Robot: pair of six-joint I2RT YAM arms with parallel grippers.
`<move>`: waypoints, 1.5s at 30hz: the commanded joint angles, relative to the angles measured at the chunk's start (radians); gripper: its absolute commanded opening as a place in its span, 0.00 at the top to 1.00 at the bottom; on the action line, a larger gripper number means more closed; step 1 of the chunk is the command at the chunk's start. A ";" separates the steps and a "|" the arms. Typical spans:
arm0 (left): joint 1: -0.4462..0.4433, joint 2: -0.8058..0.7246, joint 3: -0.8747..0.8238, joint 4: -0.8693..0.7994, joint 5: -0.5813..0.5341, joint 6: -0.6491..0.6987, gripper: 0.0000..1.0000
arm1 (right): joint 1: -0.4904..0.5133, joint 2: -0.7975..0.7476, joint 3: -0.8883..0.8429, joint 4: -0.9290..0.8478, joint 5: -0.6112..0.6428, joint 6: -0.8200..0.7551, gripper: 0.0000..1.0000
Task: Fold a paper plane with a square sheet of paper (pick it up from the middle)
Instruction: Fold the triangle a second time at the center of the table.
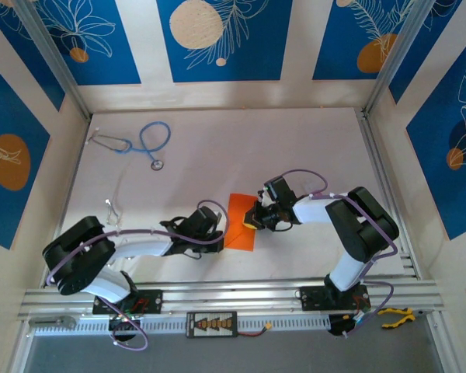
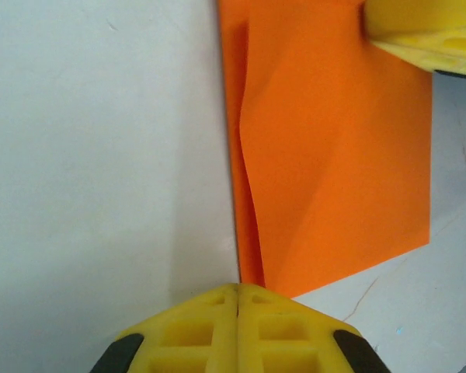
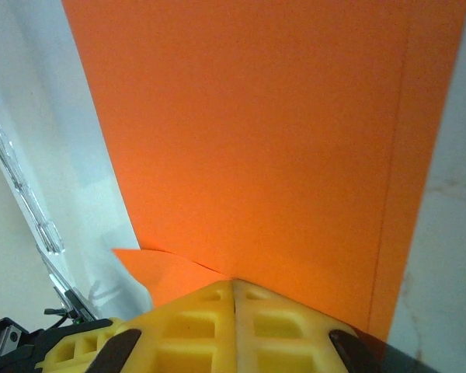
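The square sheet of paper (image 1: 239, 221) is bright orange and lies on the white table between my two grippers, folded over into a narrower shape of two layers. In the left wrist view the paper (image 2: 334, 155) has a raised, bowed fold along its left edge. My left gripper (image 2: 238, 289) is shut, its tips at the near end of that fold (image 1: 222, 230). My right gripper (image 3: 234, 284) is shut too, tips resting on the paper (image 3: 256, 140) at its right side (image 1: 252, 220), with a lower flap (image 3: 167, 276) showing beside them. No paper plane is in view.
A blue stethoscope (image 1: 144, 144) lies at the back left of the table. A small clear thing (image 1: 113, 206) sits near the left arm. Metal rails run along the front edge (image 1: 233, 295) and the right side (image 1: 388, 194). Patterned walls close in three sides.
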 commanded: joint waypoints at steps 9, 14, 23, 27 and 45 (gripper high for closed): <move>0.007 0.130 0.184 -0.047 0.032 0.075 0.96 | -0.016 0.017 -0.035 -0.114 0.076 -0.003 1.00; 0.006 0.195 0.191 -0.027 0.050 0.065 0.97 | -0.013 0.022 -0.029 -0.114 0.068 0.000 1.00; 0.006 0.185 0.074 0.037 0.057 0.023 0.98 | -0.015 0.015 -0.028 -0.120 0.071 -0.003 1.00; 0.007 0.171 0.048 0.043 0.052 0.016 0.98 | -0.016 0.004 -0.029 -0.120 0.071 -0.005 1.00; 0.006 0.164 0.060 0.037 0.046 0.017 1.00 | -0.046 -0.053 -0.028 -0.155 0.138 -0.052 1.00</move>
